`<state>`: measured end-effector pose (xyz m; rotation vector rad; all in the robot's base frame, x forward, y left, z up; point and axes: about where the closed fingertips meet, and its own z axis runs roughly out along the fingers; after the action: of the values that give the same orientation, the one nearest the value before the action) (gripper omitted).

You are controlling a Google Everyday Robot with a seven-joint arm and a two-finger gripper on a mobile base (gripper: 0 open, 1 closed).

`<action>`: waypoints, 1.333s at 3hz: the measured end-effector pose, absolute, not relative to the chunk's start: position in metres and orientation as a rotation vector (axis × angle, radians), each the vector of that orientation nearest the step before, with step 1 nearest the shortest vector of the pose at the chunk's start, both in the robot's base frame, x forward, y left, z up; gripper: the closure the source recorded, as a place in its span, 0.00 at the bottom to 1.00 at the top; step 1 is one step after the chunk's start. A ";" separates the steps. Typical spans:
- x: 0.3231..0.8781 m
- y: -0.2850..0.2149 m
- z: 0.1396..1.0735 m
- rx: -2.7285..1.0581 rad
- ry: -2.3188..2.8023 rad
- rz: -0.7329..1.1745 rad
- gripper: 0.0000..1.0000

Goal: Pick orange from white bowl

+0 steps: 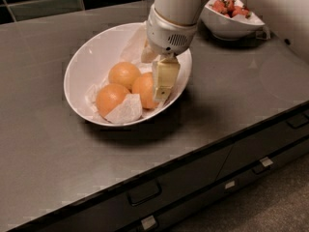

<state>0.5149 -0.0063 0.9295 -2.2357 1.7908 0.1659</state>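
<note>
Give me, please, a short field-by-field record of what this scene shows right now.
gripper: gripper lowered into the white bowl, at the right side of the orange; contact cannot be told
target: orange, rightmost of three, partly hidden by the gripper
others: back orange, front-left orange
lining: crumpled white paper in the bowl
surface: dark counter, drawers below
nearby: smaller bowl holding red fruit, back right
</note>
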 end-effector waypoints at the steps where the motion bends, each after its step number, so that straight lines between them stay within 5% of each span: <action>1: 0.517 0.001 0.922 -2.253 1.780 0.196 0.28; 4: 0.519 0.007 0.911 -2.247 1.782 0.245 0.28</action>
<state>0.5187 0.0073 0.9110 -2.2472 1.7821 0.2453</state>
